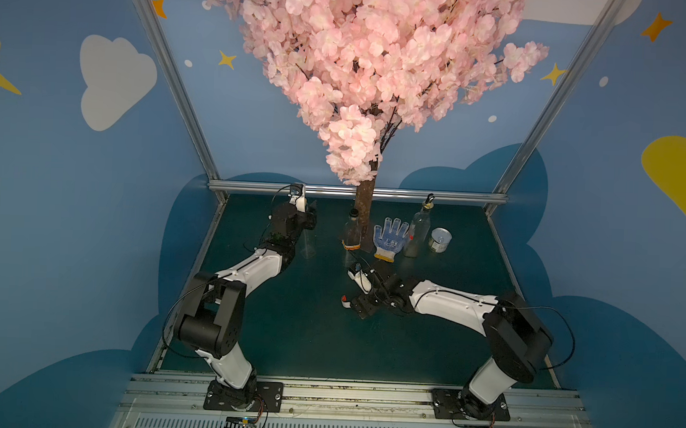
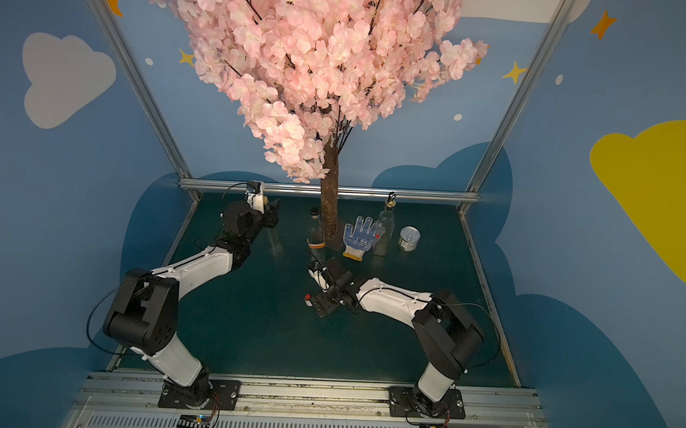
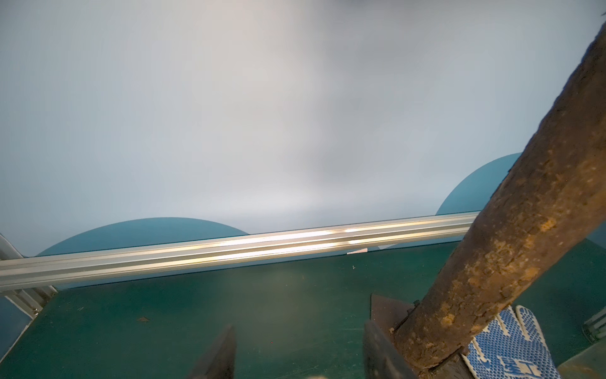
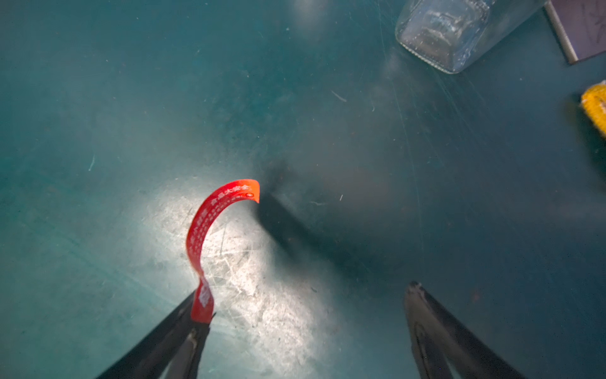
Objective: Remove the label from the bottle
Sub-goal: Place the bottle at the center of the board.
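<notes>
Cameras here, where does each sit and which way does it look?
Both top views: high above the arm bases, looking down over the table; both arms show.
Left wrist: on the left arm, facing the back rail and trunk; left gripper, jaws apart.
Right wrist: on the right arm, facing down at the table; right gripper open, label clinging to one finger.
Shared: the glove shows in every view.

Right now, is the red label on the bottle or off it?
Off. The curled red label clings to one finger of the open right gripper, apart from the glass bottle.
</notes>
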`<state>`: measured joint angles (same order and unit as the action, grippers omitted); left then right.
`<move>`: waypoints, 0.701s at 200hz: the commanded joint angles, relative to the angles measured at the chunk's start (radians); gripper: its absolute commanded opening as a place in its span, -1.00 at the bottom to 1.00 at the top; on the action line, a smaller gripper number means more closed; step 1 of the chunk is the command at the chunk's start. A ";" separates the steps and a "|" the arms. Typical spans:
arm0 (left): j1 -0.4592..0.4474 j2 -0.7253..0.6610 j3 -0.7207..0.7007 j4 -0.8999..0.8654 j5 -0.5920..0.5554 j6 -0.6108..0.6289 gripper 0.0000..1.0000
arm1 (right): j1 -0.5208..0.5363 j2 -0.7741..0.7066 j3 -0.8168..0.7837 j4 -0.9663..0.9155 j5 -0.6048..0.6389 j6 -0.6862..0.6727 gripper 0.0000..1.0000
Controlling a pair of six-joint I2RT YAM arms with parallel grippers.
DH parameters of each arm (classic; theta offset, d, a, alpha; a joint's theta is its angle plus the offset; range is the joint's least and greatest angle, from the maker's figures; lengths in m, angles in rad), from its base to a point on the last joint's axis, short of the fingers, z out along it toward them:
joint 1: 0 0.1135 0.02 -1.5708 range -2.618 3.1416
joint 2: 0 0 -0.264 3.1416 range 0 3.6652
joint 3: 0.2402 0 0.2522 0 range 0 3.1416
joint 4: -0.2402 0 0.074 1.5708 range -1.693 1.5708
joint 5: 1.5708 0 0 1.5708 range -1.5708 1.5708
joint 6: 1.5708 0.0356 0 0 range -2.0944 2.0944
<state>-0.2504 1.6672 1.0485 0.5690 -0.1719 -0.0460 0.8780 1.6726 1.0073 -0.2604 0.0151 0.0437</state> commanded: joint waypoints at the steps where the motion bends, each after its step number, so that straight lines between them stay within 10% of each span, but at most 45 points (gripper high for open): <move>1: 0.002 -0.055 -0.011 0.011 -0.002 -0.007 0.35 | -0.006 -0.011 -0.007 0.012 -0.012 -0.008 0.82; 58: 0.012 -0.281 -0.025 -0.191 -0.083 -0.057 0.54 | -0.006 -0.039 0.003 0.011 -0.061 -0.006 0.83; 140: -0.072 -0.750 -0.281 -0.606 0.108 -0.426 0.49 | -0.013 -0.108 0.005 -0.016 -0.142 0.054 0.84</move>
<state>-0.2695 0.9722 0.8543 0.1425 -0.1242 -0.3286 0.8719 1.5967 1.0073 -0.2588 -0.0937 0.0669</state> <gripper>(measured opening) 0.747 0.921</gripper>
